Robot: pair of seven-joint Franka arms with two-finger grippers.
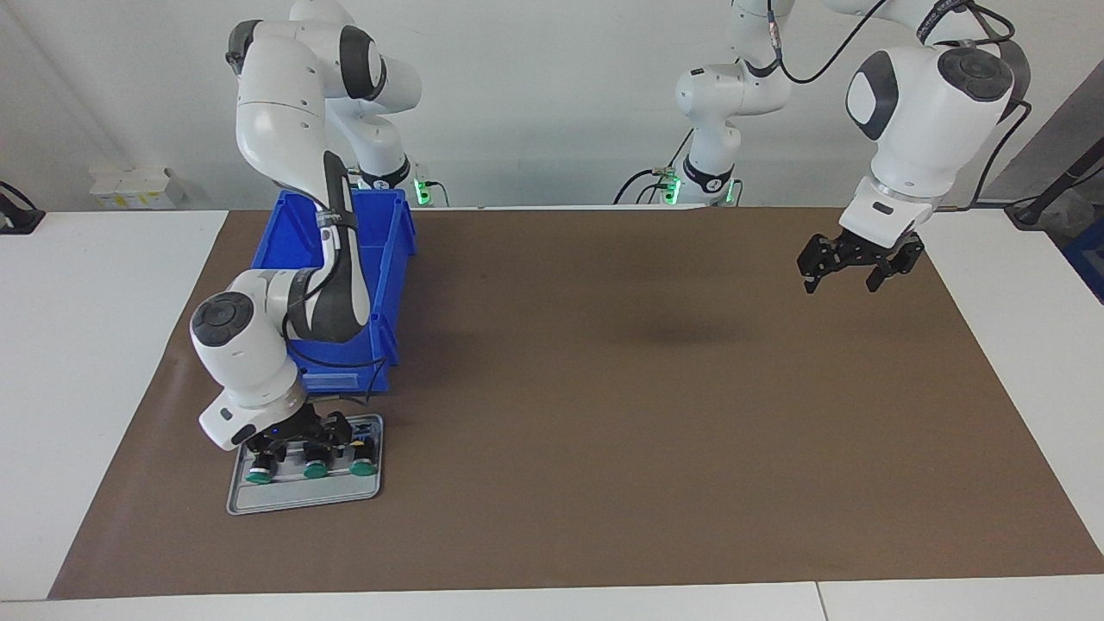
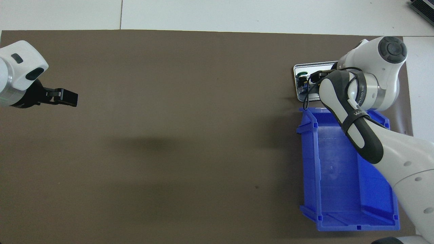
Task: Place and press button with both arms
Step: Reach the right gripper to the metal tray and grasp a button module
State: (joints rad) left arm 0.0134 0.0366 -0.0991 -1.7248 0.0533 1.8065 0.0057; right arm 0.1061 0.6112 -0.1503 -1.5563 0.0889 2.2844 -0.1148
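Observation:
Three green-capped buttons lie side by side in a small grey tray (image 1: 259, 502), caps pointing away from the robots. The one at the tray's end toward the left arm (image 1: 362, 467) shows a blue block at its rear in the overhead view (image 2: 302, 80). My right gripper (image 1: 302, 438) is low over the black bodies of the buttons, about at the middle one (image 1: 315, 470). The arm's own wrist hides it in the overhead view. My left gripper (image 1: 845, 274) hangs open and empty above the mat at the left arm's end (image 2: 64, 97).
A blue bin (image 1: 384, 259) stands next to the tray, nearer to the robots, with the right arm reaching over it; it looks empty in the overhead view (image 2: 339, 176). A brown mat (image 1: 604, 388) covers the table.

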